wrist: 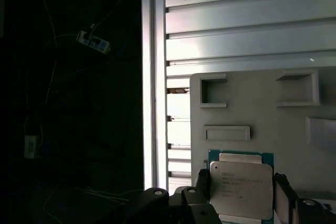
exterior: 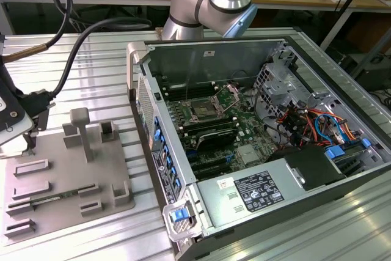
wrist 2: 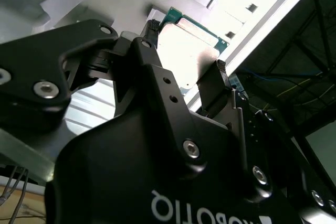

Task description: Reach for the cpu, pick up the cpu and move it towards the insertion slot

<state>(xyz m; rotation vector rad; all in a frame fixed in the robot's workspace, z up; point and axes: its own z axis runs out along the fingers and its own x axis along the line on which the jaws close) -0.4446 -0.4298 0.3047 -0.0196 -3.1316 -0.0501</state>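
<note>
Currently gripped: the cpu [wrist: 241, 190], clamped edge to edge between the two black jaws in both wrist views.
Cpu look: flat and square, with a dull silvery lid carrying faint print and a thin green board rim showing around it.
Cpu place: over the grey fixture tray [wrist: 294, 129], near its edge beside the slatted metal desk [wrist: 236, 24]; lifted, not resting.
Socket side: the insertion slot [exterior: 204, 109], steel-framed with a dark centre, sits inside the open computer case [exterior: 208, 59], well apart from the tray.
</note>
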